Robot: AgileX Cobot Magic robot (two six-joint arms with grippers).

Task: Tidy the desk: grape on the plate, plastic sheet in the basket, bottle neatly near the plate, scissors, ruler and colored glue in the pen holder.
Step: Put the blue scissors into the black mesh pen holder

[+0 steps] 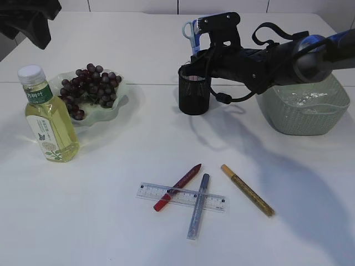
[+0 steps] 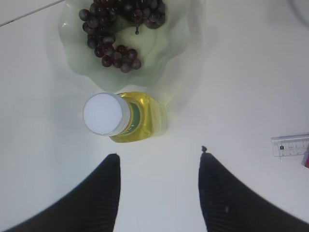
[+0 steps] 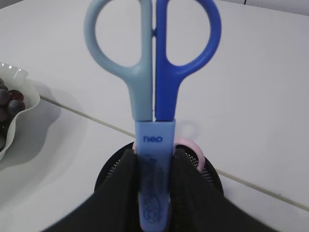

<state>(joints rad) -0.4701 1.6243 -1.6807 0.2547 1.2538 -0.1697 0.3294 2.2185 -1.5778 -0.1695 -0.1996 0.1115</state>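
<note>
My right gripper is shut on the blue sheath of the scissors, handles up, directly over the black mesh pen holder. The exterior view shows the scissors upright above the holder; whether the tip is inside is hidden. Grapes lie on the green plate, and the yellow bottle stands in front of it. A clear ruler lies over red and silver glue pens, with a gold one beside them. My left gripper hangs open above the table, just short of the bottle.
A green basket with the crumpled plastic sheet stands at the right, partly behind my right arm. Something pink sits inside the pen holder. A dark shape hangs at the top left corner.
</note>
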